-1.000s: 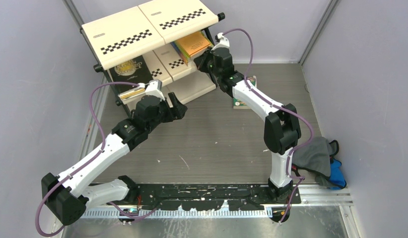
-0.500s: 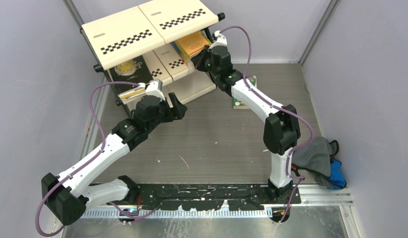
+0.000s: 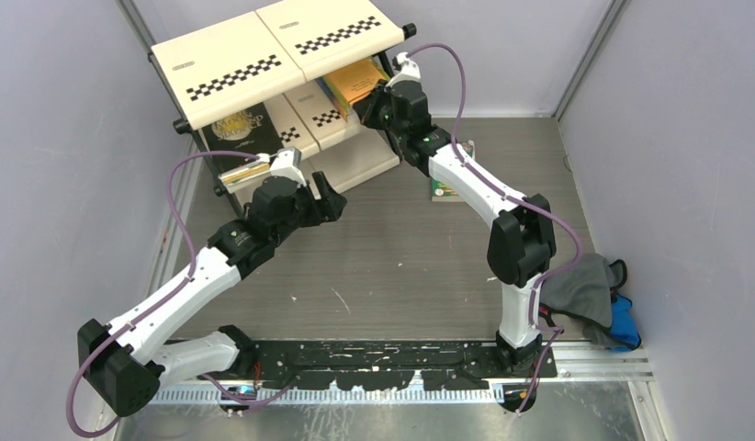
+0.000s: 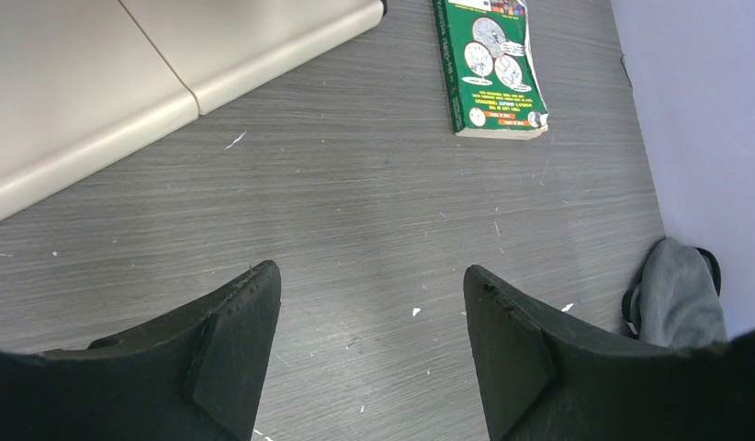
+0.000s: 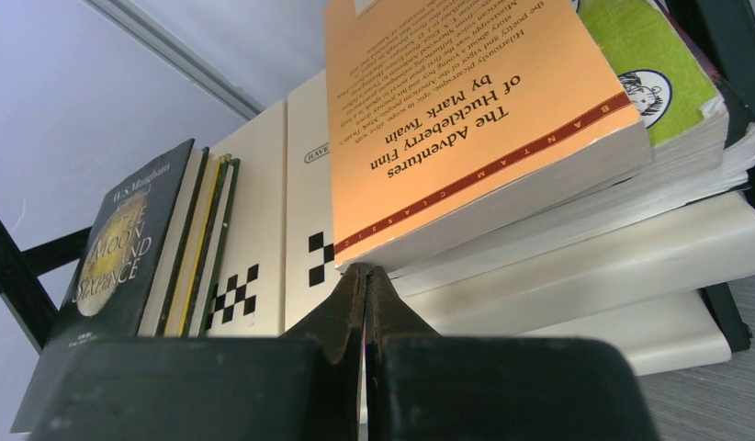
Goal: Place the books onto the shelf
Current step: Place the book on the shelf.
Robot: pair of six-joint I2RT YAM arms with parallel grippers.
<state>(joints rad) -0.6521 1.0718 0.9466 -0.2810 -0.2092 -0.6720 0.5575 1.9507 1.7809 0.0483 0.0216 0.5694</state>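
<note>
- Tabletop of grey wood grain, flecked with pale scuffs, fills the overhead view, with lilac walls closing it in. The shelf stands at the far left, and a cloth bundle lies at the right edge.
- Left wrist view: the left gripper hangs wide open and empty over bare boards. A green book lies flat farther off, near the wall and apart from the shelf's bottom panel.
- Right wrist view: the right gripper is pinched closed on nothing, its tips at the near edge of the orange book. That book lies on a lime green book on a shelf tier, and a black book lies flat on a stack to the left.
</note>
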